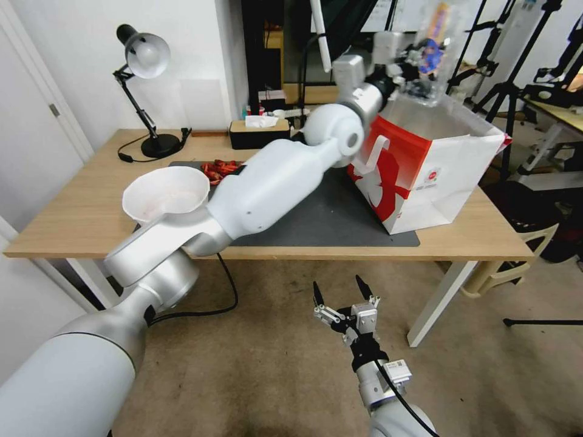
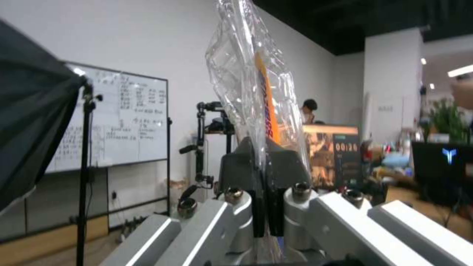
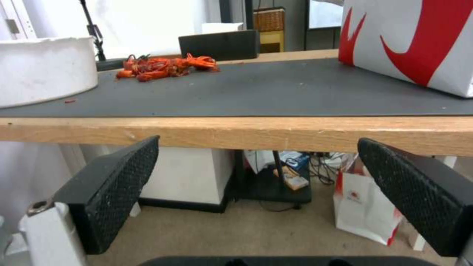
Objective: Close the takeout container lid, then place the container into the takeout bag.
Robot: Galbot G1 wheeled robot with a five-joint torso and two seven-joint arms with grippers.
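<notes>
Clear crinkled plastic, a soft wrapper, hangs in the air at the far right, directly above the open mouth of the large red and white paper takeout bag [image 1: 425, 176]. Dark blue and orange show through its walls. My left gripper [image 1: 405, 56] holds it there, the arm stretched out across the table. From the left wrist view, my two dark fingers [image 2: 236, 170] are pressed together on a thin edge of the clear wrapper [image 2: 254, 85], which stands up tall from between them; an orange strip shows through the plastic.

That bag stands upright on the right end of a dark grey mat [image 1: 328, 218], its white strap handle [image 1: 373, 152] drooping over the left side. Further left on the mat sit a pile of small red-orange bits [image 1: 220, 169] and a big white round bowl [image 1: 165, 193]. A black tissue box [image 1: 259, 133] and a black desk lamp [image 1: 143, 91] stand at the far side of the light wooden table [image 1: 73, 218].

My right gripper [image 1: 341, 292] waits low in front of the near table edge, above the carpet, its fingers [image 3: 116, 188] spread wide with nothing between them.
</notes>
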